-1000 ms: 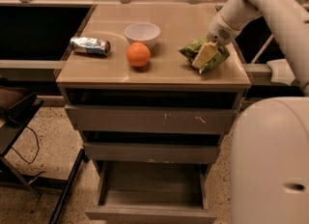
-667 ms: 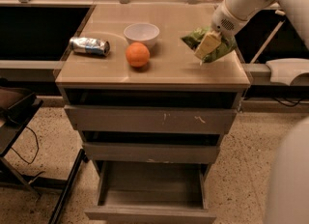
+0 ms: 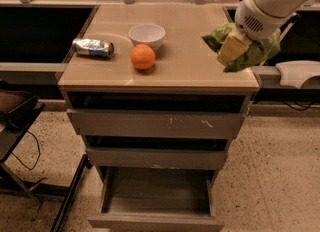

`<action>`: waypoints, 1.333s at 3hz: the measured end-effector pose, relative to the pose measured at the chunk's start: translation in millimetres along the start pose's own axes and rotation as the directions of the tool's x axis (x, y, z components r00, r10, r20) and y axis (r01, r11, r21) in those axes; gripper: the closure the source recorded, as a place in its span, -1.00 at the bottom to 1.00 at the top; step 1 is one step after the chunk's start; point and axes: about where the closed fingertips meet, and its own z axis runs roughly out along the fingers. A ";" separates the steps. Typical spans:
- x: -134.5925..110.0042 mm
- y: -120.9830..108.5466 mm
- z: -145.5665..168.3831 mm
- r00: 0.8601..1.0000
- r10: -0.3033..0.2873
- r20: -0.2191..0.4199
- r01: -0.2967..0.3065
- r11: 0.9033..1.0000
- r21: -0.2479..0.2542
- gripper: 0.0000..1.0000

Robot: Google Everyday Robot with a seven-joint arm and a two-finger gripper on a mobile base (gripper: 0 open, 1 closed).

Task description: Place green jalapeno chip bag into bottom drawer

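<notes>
In the camera view, the white robot arm's gripper (image 3: 234,46) sits at the upper right of the frame, clamped on the small crinkled green foil chip bag (image 3: 256,54). The bag is held off the tan cabinet top (image 3: 190,66), over its right edge. At upper centre stands a round white bowl (image 3: 146,35), with a round orange fruit (image 3: 142,56) just in front of it and a crushed silver can (image 3: 93,47) to the left. At bottom centre, the grey-brown wooden bottom drawer (image 3: 156,198) is pulled open.
</notes>
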 end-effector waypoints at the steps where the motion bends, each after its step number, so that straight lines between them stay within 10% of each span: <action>1: 13.6 32.6 -23.0 0.997 0.038 -0.062 -0.038 0.999 0.005 1.00; 3: 32.5 42.3 9.9 0.991 0.096 -0.088 -0.096 0.995 0.008 1.00; 4: 101.8 66.2 93.5 0.940 0.295 -0.169 -0.304 0.952 -0.030 1.00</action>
